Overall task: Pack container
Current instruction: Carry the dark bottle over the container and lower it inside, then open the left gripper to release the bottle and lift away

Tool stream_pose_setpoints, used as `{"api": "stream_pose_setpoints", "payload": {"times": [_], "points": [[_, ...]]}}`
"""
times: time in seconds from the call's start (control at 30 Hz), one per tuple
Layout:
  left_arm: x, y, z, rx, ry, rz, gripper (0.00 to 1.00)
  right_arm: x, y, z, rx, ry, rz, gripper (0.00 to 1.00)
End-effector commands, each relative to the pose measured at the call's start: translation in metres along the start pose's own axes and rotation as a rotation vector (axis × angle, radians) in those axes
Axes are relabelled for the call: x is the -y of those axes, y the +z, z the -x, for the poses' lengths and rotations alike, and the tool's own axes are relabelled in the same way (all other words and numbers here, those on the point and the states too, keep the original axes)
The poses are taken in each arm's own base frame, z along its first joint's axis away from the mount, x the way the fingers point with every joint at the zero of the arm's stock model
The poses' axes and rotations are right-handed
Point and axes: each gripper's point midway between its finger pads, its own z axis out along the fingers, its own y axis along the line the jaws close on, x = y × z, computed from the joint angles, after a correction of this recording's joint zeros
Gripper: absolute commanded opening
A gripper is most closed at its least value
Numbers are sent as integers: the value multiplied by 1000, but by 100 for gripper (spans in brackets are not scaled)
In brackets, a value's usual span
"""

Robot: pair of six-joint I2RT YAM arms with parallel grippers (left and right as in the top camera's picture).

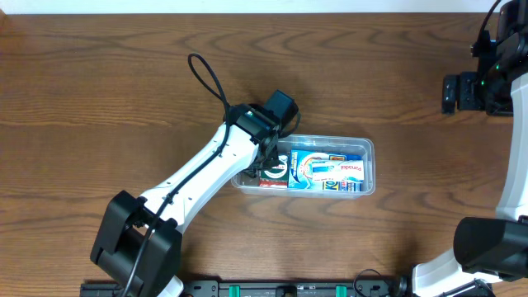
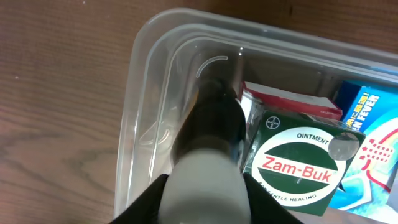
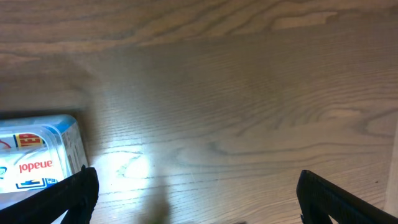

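The clear plastic container [image 1: 369, 165] lies at the table's middle. It holds a blue box with a white Panadol pack on it, a green Zam-Buk box [image 2: 301, 165] and a red-and-white box [image 2: 286, 99]. My left gripper [image 1: 268, 161] is over the container's left end, opening around a small bottle [image 2: 211, 124] with a pale body and dark end. The bottle points down into the free left end of the container [image 2: 140, 81], next to the Zam-Buk box. My right gripper [image 3: 199, 199] is open and empty above bare wood, right of the container's corner [image 3: 71, 124].
The right arm [image 1: 462, 92] stands at the table's far right edge, well away from the container. A black cable [image 1: 206, 78] loops behind the left arm. Bare wooden table surrounds the container on all sides.
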Motion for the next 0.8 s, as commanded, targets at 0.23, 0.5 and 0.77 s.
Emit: {"api": "stream_pose_setpoints", "payload": {"times": [0.23, 0.5, 0.77], "points": [[-4, 1, 2, 15, -16, 23, 48, 5, -8, 1, 24, 21, -13, 99], [-3, -1, 4, 19, -14, 18, 48, 5, -8, 1, 24, 21, -13, 99], [0, -61, 19, 91, 31, -52, 53, 5, -8, 1, 24, 21, -13, 99]]}}
